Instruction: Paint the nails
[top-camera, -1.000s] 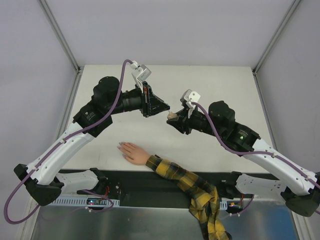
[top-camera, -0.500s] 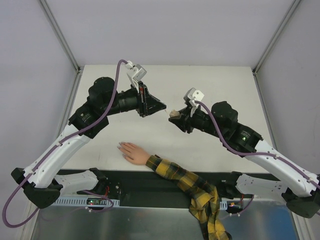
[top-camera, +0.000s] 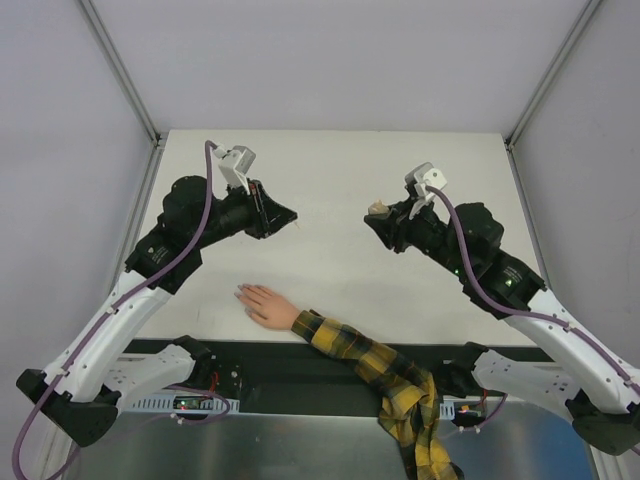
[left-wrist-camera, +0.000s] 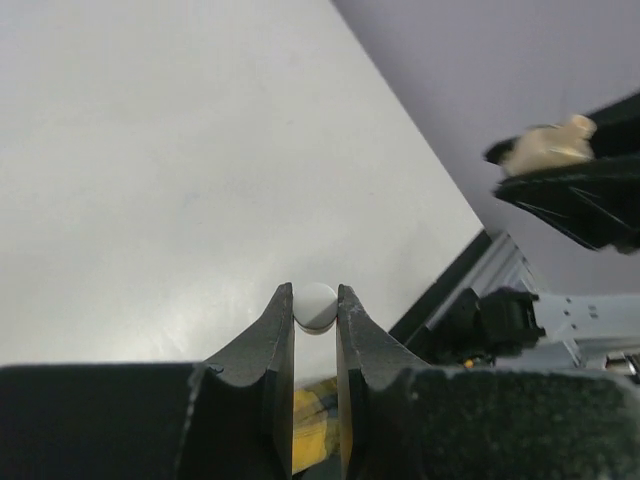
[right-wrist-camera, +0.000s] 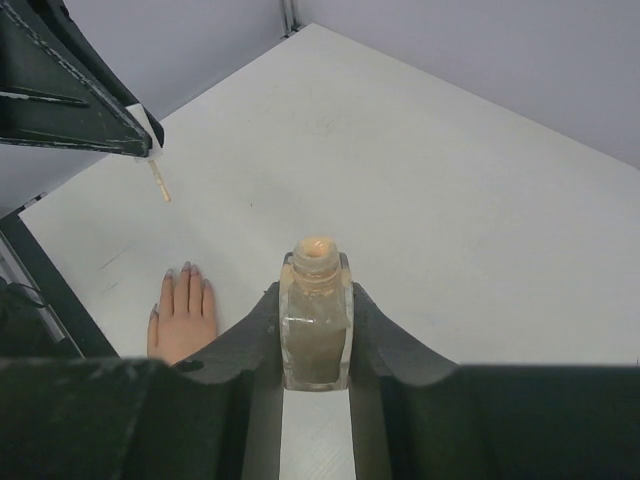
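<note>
Peach-tipped brush (right-wrist-camera: 158, 183), pinched by its cap (left-wrist-camera: 316, 312) in the left gripper (left-wrist-camera: 316, 296), hangs well beyond the hand (right-wrist-camera: 180, 322) while the right gripper (right-wrist-camera: 316, 298) clamps the open bottle (right-wrist-camera: 316, 345); next it probably must drop precisely onto that hand's nails (right-wrist-camera: 186, 267).

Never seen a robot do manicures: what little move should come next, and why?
Probably the left tool should lower its brush toward the nails of the hand lying flat on the table: the brush is out of the bottle, which the right tool holds uncapped nearby.

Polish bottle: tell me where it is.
In the top view, the polish bottle hangs over the table's right half, clamped in the right pincer, beyond the hand.
</note>
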